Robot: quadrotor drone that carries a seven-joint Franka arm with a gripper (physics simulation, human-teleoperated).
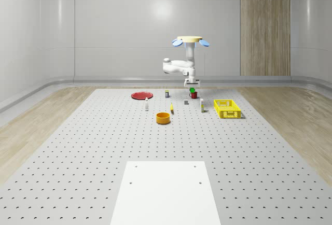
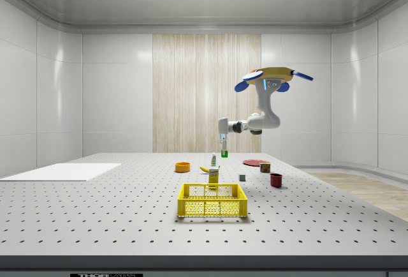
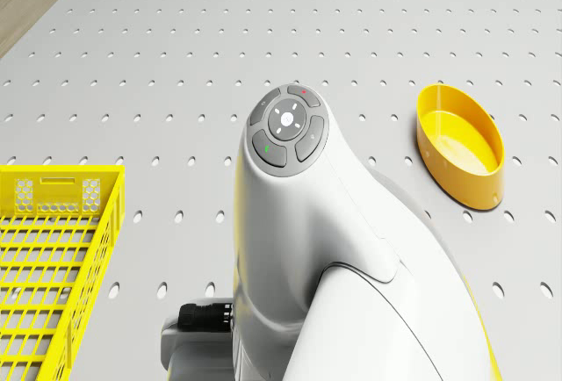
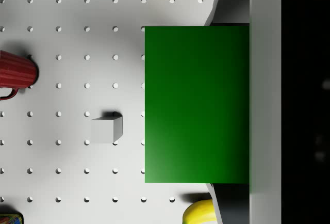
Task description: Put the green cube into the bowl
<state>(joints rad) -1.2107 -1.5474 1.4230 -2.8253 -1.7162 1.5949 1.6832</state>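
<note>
The drone hovers high over the far middle of the perforated table, and its white arm reaches down. My gripper is shut on the green cube and holds it in the air above the table. From the side, the gripper and the green cube hang well above the tabletop. In the wrist view the cube lies against one pale finger. The orange bowl stands upright on the table, nearer the camera and towards the whole-scene view's left of the gripper; the bowl looks hollow inside.
A yellow basket stands at the whole-scene view's right of the gripper. Under the arm lie a small grey block, the red mug and a banana. A red plate and small bottles are nearby. A white sheet covers the near table.
</note>
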